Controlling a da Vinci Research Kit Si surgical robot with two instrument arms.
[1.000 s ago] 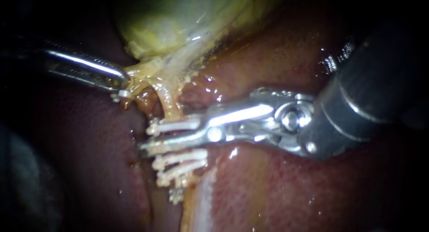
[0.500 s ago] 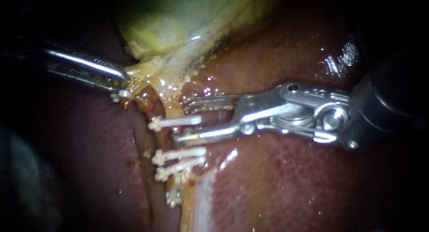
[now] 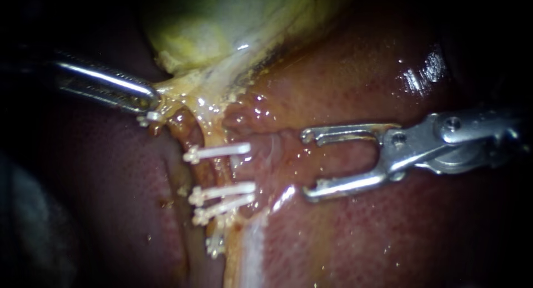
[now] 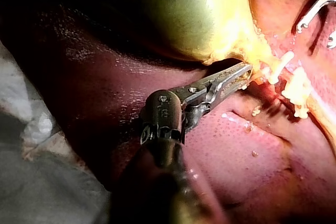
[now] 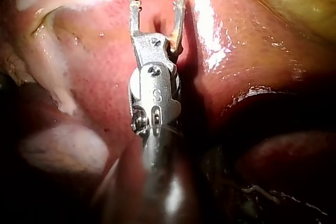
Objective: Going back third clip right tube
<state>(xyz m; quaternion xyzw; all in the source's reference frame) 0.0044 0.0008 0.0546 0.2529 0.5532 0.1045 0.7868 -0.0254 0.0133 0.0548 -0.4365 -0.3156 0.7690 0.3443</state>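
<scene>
- Three white clips (image 3: 225, 189) sit across the tube (image 3: 206, 134), ahead of our right instrument (image 3: 308, 165) and clear of its tips. We judge the clipping done.
- The right instrument's jaws stand wide apart and empty, over the liver (image 3: 355, 232).
- Our left instrument (image 3: 151, 103) has its jaws clamped on tissue (image 3: 169, 88) at the gallbladder (image 3: 194, 27) neck, beyond the clips.
- What is left, in our judgement, is only to draw the right instrument clear.
</scene>
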